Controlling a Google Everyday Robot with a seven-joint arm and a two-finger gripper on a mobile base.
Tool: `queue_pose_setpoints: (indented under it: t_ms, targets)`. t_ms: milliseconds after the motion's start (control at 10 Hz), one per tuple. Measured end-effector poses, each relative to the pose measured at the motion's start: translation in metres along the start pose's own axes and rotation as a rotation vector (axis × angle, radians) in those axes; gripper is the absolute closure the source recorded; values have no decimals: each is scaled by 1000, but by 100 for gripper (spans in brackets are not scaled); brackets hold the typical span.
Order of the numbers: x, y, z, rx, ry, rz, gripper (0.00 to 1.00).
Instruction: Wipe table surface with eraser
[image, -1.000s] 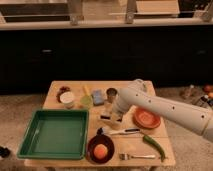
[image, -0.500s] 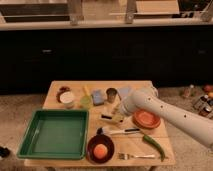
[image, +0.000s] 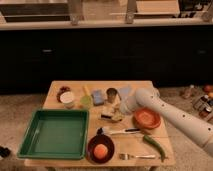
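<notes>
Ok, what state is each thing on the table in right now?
Tool: low at table centre, by the eraser.
Eraser: flat on the table.
Green tray: empty.
Dark bowl: holds an orange ball.
Orange plate: partly under the arm.
Brush: lying flat.

Table surface (image: 135, 145): light tan wood, roughly square, faint plank seams, crowded with items, bare strips along the near right edge and far edge. Eraser (image: 107, 113): small rectangular block, pale tan top, dark black underside showing along its near side, lying flat near the middle of the table surface, slightly toward the far edge. My gripper (image: 121, 107) sits just right of the eraser, low over the top, close to touching it.
</notes>
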Motion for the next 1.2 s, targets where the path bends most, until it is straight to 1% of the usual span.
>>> queue_pose_setpoints:
  t_ms: [100,200,500,700,900,1200]
  targets:
    - [5,-3,8,-12,-6,-6,100]
    - [6,-5,12,-17,-9,-8,100]
    - [21,-11,18,-26,5,6,100]
    - [29,-15,15,-20,16,14,100]
    - [34,-23,9,-3,27,22,100]
    - [29,-37,10,6,35,16,100]
